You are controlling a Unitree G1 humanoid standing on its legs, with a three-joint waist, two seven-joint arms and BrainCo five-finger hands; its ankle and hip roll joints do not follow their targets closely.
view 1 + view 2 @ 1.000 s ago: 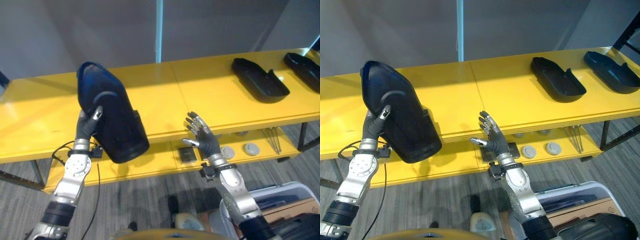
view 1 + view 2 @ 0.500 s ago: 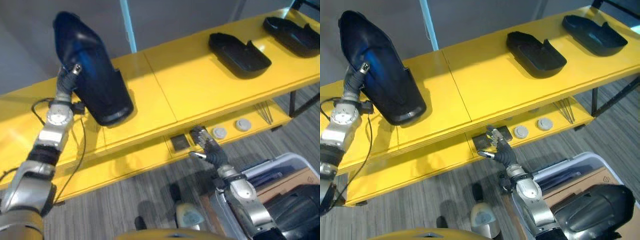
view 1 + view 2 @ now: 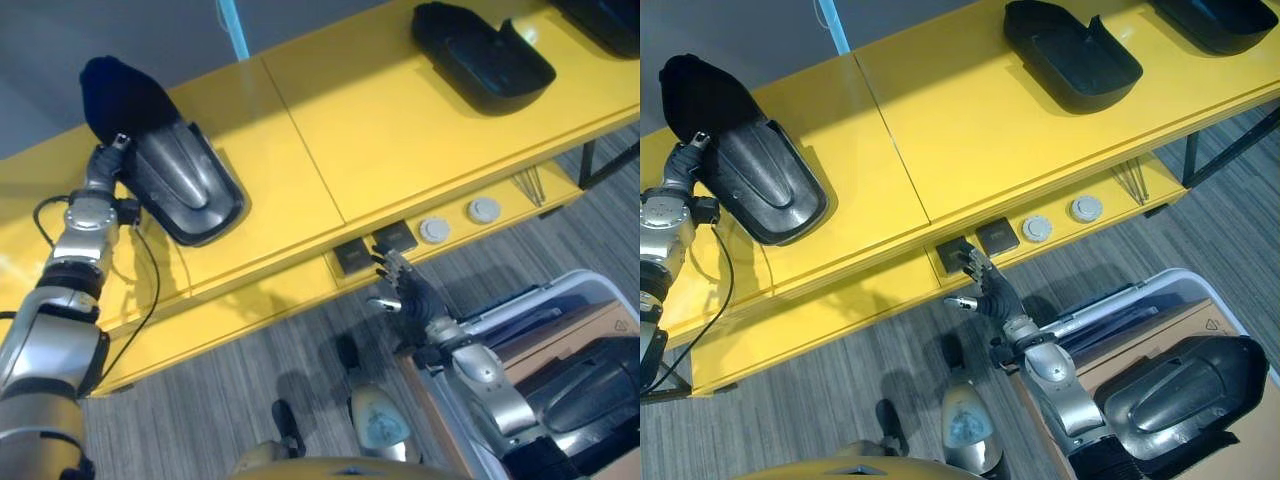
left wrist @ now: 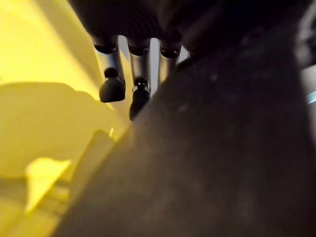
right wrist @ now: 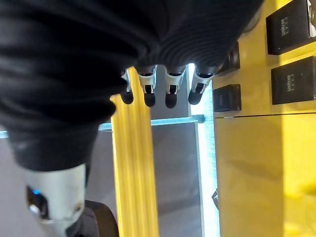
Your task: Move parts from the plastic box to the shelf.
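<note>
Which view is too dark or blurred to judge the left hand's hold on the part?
Left wrist view: the black part is a dark, soft blur, though fingertips show against bright yellow shelf. Left eye view: left hand sits at the part's shadowed end; sheen marks its inner face.

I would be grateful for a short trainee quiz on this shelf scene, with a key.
1. True or false: the right hand holds a part.
2. Which hand grips the big black plastic part lying on the yellow shelf, towards its left?
3. The two grey round discs lie on: A the top board, B the lower board, C the floor.
Key: 1 false, it is open and empty; 2 the left hand; 3 B.
</note>
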